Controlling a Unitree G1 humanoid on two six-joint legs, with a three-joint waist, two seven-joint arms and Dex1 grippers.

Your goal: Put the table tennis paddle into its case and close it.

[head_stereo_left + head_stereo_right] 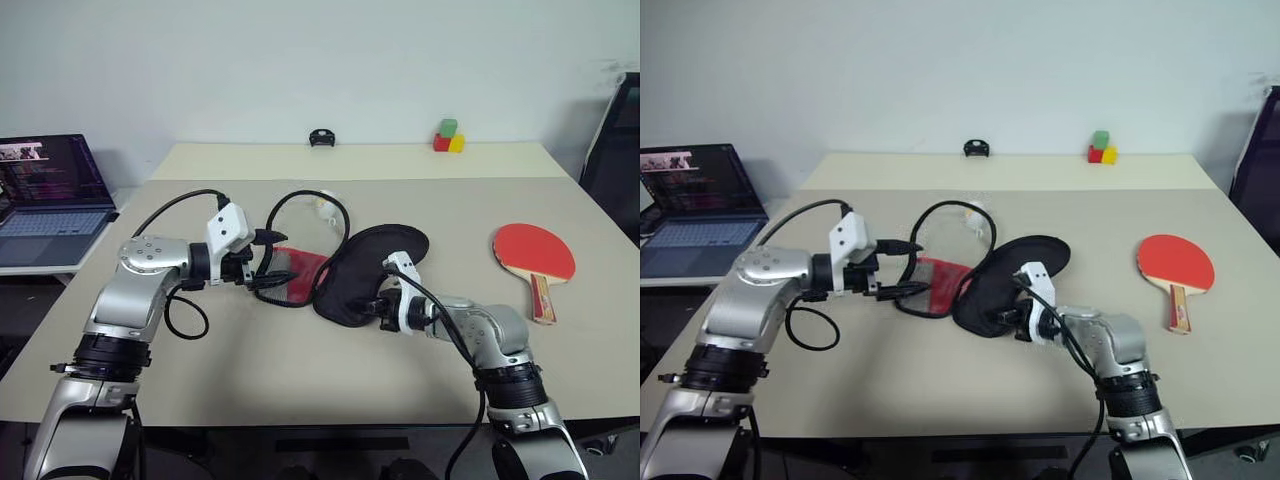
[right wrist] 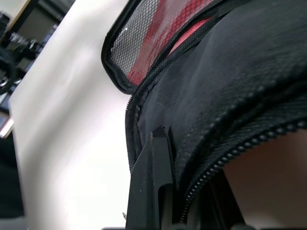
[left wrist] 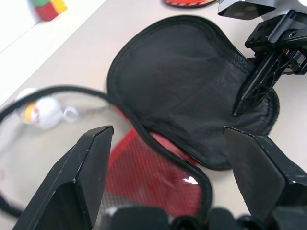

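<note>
Right gripper (image 1: pixel 372 310) pinches case (image 1: pixel 365 270) edge; left gripper (image 1: pixel 268 268) spread; paddle (image 1: pixel 534 254) apart.

Pale wall (image 1: pixel 300 60), beige table (image 1: pixel 300 370), open laptop (image 1: pixel 50 195) on side desk, coloured blocks (image 1: pixel 448 137)

Even, bright indoor light with soft shadows on the table (image 1: pixel 300 380). The left wrist view blurs its near fingers (image 3: pixel 72 191); the right wrist view is soft up close.
</note>
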